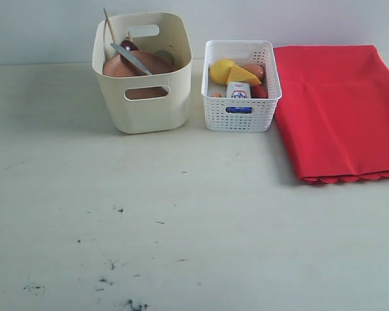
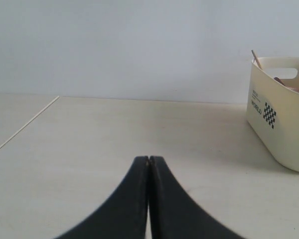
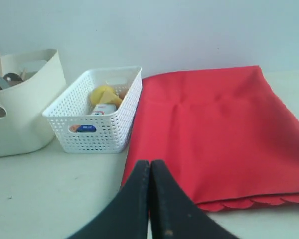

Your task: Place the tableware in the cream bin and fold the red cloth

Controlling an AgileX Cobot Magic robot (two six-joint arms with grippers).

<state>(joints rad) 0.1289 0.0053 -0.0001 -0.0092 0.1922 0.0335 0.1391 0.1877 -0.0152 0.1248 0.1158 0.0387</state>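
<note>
Since the round brown plate (image 1: 126, 66), silver table knife (image 1: 131, 58) and wooden chopsticks (image 1: 108, 24) sit inside the tall cream plastic bin (image 1: 142, 107) at eleven o'clock and the plain red cloth (image 1: 337, 110) lies apparently folded at two o'clock, little seems left, with the left gripper (image 2: 149, 160) and right gripper (image 3: 150, 163) both pinched together on nothing.

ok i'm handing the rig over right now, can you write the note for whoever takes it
Left gripper: shut, empty, raised well short of the tall cream plastic bin.
Right gripper: shut, empty, near the scalloped edge of the large bright red cloth.
Done: round brown plate, silver table knife, wooden chopsticks in the bin; cloth lies folded right of the white lattice basket.
Left: seemingly nothing; no tableware shows outside the bin.
</note>
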